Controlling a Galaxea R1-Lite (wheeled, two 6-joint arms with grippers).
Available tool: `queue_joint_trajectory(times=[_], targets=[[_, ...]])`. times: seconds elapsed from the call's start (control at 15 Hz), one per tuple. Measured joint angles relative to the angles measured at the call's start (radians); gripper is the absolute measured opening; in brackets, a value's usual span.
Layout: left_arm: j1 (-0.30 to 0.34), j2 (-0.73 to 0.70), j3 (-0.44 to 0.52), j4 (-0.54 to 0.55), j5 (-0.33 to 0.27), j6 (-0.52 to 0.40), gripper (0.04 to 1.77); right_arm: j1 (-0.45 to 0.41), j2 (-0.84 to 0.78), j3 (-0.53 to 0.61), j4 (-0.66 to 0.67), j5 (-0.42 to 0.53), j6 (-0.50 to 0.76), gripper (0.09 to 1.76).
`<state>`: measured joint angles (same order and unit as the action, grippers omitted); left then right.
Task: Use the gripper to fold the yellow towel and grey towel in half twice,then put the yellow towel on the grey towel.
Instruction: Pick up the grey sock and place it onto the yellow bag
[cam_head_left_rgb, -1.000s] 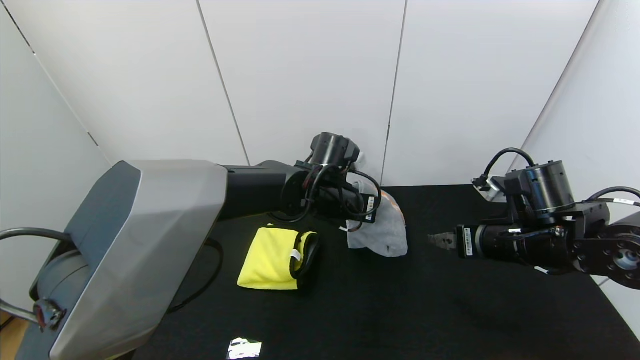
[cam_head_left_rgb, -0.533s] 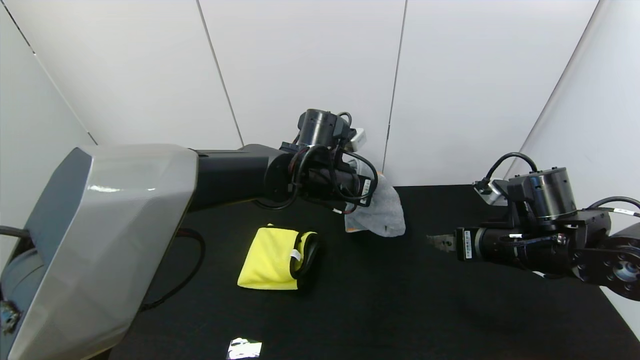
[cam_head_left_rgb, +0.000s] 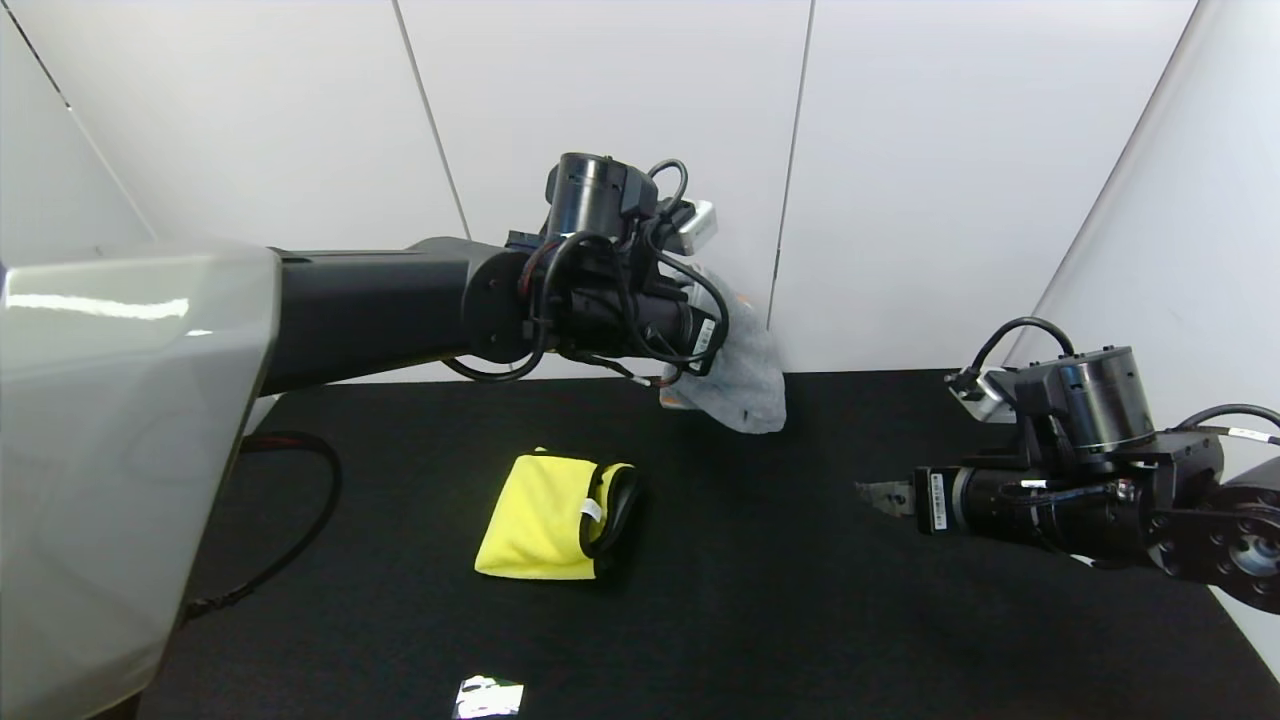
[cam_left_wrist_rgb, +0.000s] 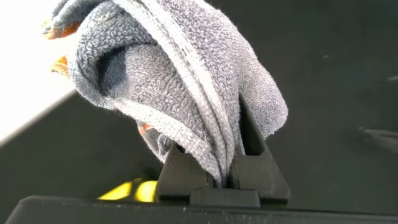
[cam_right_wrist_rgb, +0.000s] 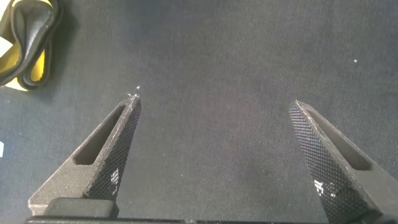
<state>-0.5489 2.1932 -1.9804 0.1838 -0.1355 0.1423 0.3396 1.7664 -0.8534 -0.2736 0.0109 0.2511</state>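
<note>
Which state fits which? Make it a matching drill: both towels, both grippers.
1 yellow towel
2 grey towel
3 left gripper
4 right gripper

a open, holding nothing
b folded, lying on the table
c bunched, lifted off the table
d shut on cloth

Pairs: 1-b, 2-c, 3-d, 4-a

Left gripper (cam_left_wrist_rgb: 225, 163) raised, jaws clamped on grey towel (cam_left_wrist_rgb: 186, 81); right gripper (cam_right_wrist_rgb: 214, 118) low, jaws spread wide.
</note>
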Motion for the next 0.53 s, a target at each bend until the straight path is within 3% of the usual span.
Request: queue_joint_trajectory(times=[0.2,0.53], targets=[[0.027,-0.027,0.006,0.024,-0.001,0.058,0.21,0.000,-0.001,0.008,-0.006,0.000,0.000,1.71],[0.103,-0.074,0.015,0.177,-0.003,0.130,0.21,0.001,0.004,0.016,-0.007,0.000,0.001,1.71]])
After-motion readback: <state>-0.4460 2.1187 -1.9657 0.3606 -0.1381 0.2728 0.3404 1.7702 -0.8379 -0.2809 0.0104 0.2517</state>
